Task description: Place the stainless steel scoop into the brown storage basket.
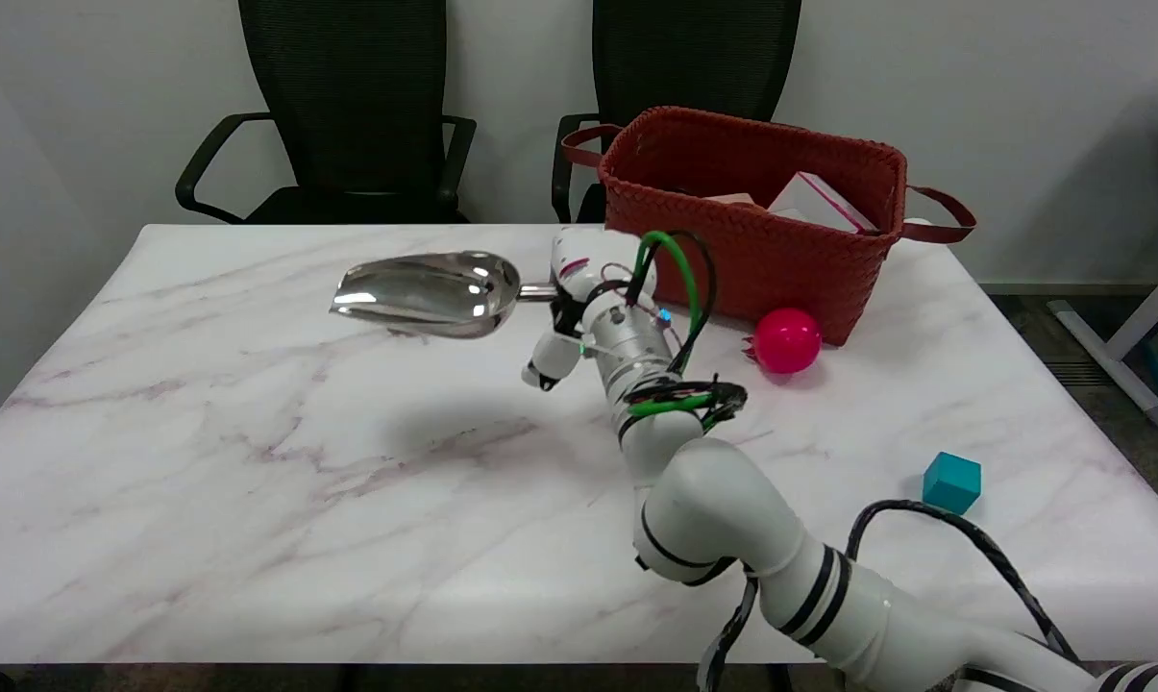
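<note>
The stainless steel scoop [430, 292] hangs in the air over the middle of the marble table, bowl pointing left, with its shadow on the table below. My right hand [569, 303] grips its handle at the scoop's right end; the handle itself is mostly hidden by the hand. The brown storage basket [780, 245] stands at the table's back right, just right of and behind the hand. It holds a white box and another pale item.
A pink ball [787, 340] lies against the basket's front. A teal cube [951, 481] sits near the right front edge. Two black office chairs [348, 106] stand behind the table. The marble table [252, 461] spreads left and forward.
</note>
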Motion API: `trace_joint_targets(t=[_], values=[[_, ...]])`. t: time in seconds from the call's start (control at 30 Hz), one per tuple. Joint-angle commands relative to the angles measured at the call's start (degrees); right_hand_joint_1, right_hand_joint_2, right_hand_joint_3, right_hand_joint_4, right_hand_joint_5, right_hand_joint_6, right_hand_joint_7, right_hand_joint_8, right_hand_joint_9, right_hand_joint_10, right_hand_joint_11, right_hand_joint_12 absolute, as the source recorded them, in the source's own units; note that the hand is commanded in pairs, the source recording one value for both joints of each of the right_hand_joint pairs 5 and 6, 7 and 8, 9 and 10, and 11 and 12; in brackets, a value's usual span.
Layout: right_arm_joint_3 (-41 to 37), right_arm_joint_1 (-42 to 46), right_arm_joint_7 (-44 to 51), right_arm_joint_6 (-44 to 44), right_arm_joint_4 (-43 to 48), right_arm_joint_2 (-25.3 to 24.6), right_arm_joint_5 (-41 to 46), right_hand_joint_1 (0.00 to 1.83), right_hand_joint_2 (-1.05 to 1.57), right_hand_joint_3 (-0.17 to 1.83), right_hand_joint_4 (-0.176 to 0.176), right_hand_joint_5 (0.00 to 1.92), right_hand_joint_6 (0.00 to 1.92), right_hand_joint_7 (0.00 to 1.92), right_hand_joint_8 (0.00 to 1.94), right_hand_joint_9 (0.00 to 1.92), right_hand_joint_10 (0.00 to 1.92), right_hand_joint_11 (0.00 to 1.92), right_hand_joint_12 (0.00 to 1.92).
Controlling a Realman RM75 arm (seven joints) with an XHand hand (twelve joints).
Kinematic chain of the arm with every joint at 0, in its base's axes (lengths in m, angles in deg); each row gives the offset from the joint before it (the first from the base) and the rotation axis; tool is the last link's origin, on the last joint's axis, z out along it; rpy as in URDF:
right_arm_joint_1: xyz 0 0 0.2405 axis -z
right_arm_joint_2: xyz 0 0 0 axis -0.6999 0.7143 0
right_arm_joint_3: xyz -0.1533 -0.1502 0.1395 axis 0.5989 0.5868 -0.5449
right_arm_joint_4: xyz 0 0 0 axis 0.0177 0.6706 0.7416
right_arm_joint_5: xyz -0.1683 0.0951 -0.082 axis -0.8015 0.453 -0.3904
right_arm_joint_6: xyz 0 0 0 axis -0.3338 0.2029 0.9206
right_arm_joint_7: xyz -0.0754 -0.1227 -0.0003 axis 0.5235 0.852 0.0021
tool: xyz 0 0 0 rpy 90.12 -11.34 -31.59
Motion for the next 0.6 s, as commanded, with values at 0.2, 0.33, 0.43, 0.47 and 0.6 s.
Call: trace_joint_targets(t=[0.2,0.33,0.43,0.47,0.6], values=[[-6.60,-8.38,-0.35,-1.85,3.42,11.26,6.49,1.21,0.08,0.58,0.000,1.80,1.80,1.87,1.87,1.89,1.89,1.77,1.77],[-7.93,-10.64,-0.35,-3.21,1.61,13.38,8.63,1.21,0.08,0.58,0.000,1.81,1.81,1.87,1.87,1.90,1.90,1.77,1.77],[-9.29,-12.21,-0.35,-4.33,-0.13,14.75,9.29,1.21,0.08,0.58,0.000,1.81,1.81,1.87,1.87,1.89,1.89,1.77,1.77],[-9.70,-12.61,-0.35,-4.79,-0.72,15.04,9.29,1.21,0.08,0.58,0.000,1.80,1.80,1.87,1.87,1.89,1.89,1.77,1.77],[-12.42,-14.29,-0.35,-7.35,-3.78,15.92,9.37,1.21,0.08,0.58,0.000,1.81,1.81,1.88,1.88,1.90,1.90,1.77,1.77]])
